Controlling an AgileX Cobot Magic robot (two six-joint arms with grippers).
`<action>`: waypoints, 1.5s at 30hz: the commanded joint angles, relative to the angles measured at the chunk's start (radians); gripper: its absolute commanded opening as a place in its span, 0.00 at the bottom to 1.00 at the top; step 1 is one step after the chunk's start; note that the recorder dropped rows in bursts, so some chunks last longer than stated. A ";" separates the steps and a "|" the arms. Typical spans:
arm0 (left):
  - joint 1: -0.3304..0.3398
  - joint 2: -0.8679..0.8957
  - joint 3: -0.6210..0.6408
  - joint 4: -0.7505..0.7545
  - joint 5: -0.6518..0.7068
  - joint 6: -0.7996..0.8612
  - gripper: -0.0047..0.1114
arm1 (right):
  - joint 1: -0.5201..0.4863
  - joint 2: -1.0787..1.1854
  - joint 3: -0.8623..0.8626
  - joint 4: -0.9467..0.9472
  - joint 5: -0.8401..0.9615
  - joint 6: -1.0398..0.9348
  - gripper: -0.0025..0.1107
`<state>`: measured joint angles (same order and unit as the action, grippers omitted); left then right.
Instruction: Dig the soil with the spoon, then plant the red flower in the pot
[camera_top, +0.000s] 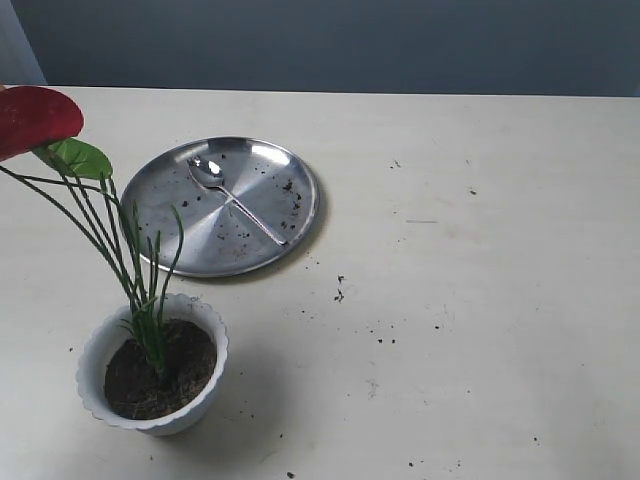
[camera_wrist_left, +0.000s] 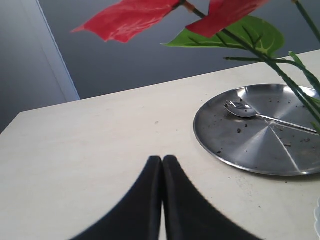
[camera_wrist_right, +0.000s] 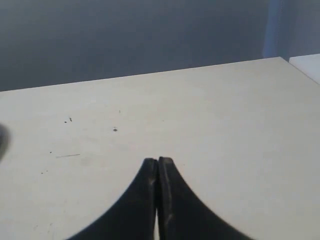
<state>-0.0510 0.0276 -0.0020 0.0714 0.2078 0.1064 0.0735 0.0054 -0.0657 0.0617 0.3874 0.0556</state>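
Observation:
The white scalloped pot (camera_top: 95, 375) stands at the front left of the table, filled with dark soil (camera_top: 185, 355). The red flower (camera_top: 35, 117) stands planted in it, its thin green stems (camera_top: 120, 255) leaning left, with a green leaf (camera_top: 80, 158) under the petals. Red petals (camera_wrist_left: 127, 19) and the leaf (camera_wrist_left: 250, 30) also hang over the left wrist view. The spoon (camera_top: 232, 198) lies on the steel plate (camera_top: 180, 245); both show in the left wrist view too, spoon (camera_wrist_left: 242, 110) on plate (camera_wrist_left: 240, 147). My left gripper (camera_wrist_left: 162, 159) and right gripper (camera_wrist_right: 158, 161) are shut on nothing, over bare table. Neither shows in the exterior view.
Loose soil specks (camera_top: 339, 293) are scattered over the table right of the plate and on the plate itself. A dark wall runs behind the table's far edge (camera_top: 340, 92).

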 joint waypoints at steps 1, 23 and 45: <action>-0.002 -0.004 0.002 -0.001 -0.003 -0.005 0.04 | -0.006 -0.005 0.053 -0.008 -0.002 -0.011 0.02; -0.002 -0.004 0.002 -0.001 -0.007 -0.005 0.04 | -0.006 -0.005 0.066 -0.008 -0.028 -0.062 0.02; -0.002 -0.004 0.002 -0.001 -0.005 -0.005 0.04 | -0.006 -0.005 0.066 -0.008 -0.027 -0.056 0.02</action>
<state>-0.0510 0.0276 -0.0020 0.0714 0.2078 0.1064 0.0730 0.0054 -0.0053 0.0616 0.3759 0.0000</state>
